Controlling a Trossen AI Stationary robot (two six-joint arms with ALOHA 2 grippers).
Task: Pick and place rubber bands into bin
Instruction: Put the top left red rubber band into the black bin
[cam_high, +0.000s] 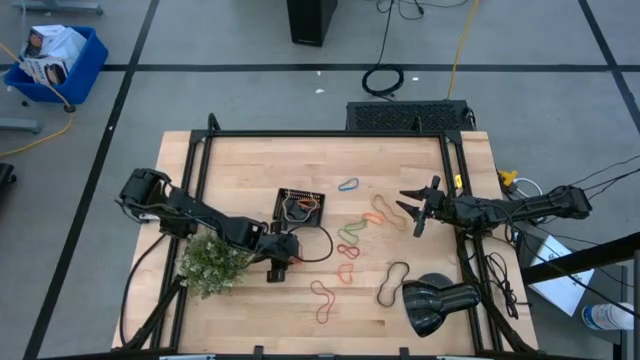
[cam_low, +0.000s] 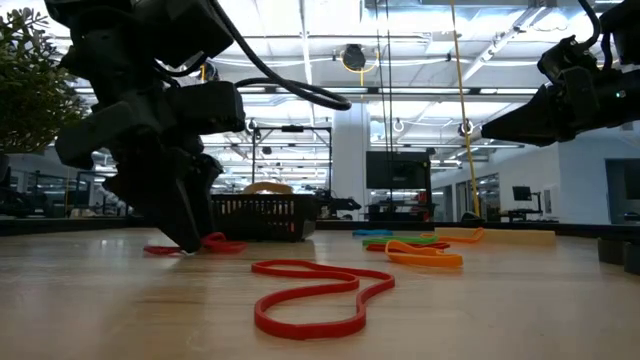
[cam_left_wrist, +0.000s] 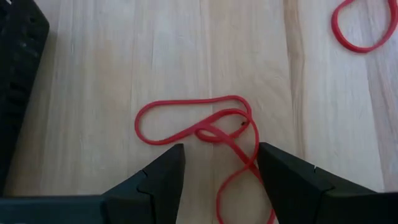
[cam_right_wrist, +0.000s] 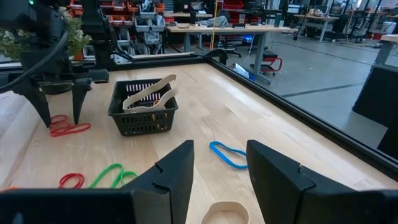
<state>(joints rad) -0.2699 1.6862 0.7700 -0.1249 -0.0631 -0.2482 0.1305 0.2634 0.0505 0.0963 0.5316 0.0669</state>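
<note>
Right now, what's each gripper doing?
Left gripper: open, straddling a red rubber band on the table.
Right gripper: open, empty, above the table.

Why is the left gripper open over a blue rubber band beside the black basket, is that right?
Not quite: the band under the open left gripper is red, not blue, as the left wrist view shows. It does lie beside the black basket.

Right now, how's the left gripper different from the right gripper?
The left gripper is down at the table, fingers straddling a red rubber band beside the bin; the right gripper hangs raised above the bands, straddling nothing. The left sits by the plant, the right near the table's right edge. Both are open and empty.
</note>
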